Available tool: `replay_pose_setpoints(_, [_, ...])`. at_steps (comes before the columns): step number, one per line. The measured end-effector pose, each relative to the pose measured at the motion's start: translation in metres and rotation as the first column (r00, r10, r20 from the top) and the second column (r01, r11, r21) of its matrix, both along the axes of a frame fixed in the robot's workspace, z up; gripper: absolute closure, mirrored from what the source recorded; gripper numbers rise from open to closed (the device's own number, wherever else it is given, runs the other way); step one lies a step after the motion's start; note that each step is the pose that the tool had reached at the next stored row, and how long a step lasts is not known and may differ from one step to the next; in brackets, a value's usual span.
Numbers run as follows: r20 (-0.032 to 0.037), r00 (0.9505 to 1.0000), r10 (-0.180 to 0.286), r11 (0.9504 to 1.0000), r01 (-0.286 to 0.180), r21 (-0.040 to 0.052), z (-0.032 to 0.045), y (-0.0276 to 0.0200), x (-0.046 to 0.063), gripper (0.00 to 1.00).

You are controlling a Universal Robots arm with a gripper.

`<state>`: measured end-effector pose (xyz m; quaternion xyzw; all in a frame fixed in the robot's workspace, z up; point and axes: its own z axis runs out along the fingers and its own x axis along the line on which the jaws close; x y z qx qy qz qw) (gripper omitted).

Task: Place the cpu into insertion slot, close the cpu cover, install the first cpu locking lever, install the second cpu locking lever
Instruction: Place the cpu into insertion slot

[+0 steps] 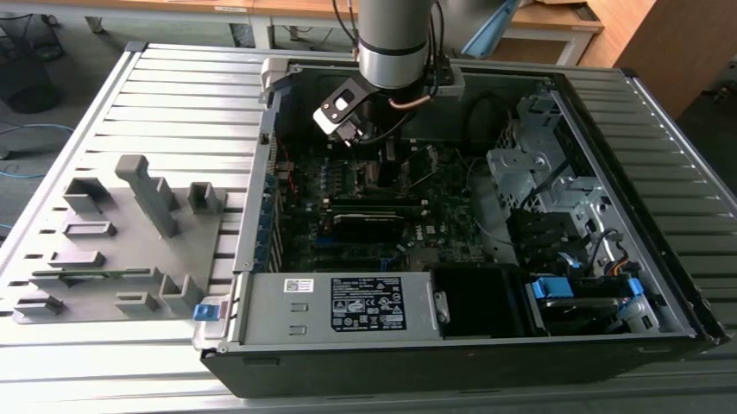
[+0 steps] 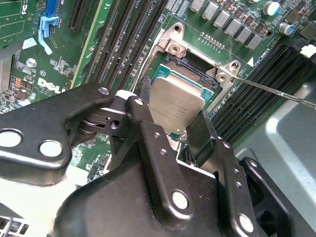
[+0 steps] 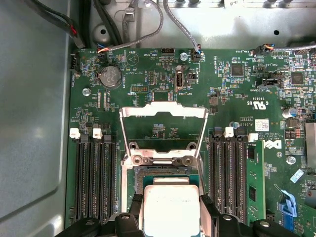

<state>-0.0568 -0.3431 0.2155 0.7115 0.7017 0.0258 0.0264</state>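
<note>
Two black fingers (image 2: 143,128) of the gripper (image 2: 170,118) are clamping the cpu (image 2: 175,101) by its opposite edges, holding it over the insertion slot (image 2: 190,66) on the motherboard (image 2: 59,74). I cannot tell whether it is touching the slot. In the first wrist view the cpu cover (image 3: 136,112) is standing open beyond the slot. The chip is probably light, stiff and delicate underneath, so the side edges are looking like the safest hold.
</note>
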Motion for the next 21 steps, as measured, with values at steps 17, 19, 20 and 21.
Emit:
replay_pose_setpoints(17, [0.0, 1.0, 0.0, 1.0, 0.0, 0.0008, -0.0096, 0.0, 0.0, 0.46])
replay_pose_setpoints(19, [-0.0001, 1.0, 0.0, 1.0, 0.0, 0.0006, -0.0097, -0.0001, -0.0001, 0.46])
replay_pose_setpoints(20, [-0.0002, 1.0, 0.0, 1.0, 0.0, 0.0005, -0.0097, -0.0001, -0.0001, 0.46])
replay_pose_setpoints(21, [-0.0001, 1.0, 0.0, 1.0, 0.0, 0.0006, -0.0098, 0.0, -0.0001, 0.46])
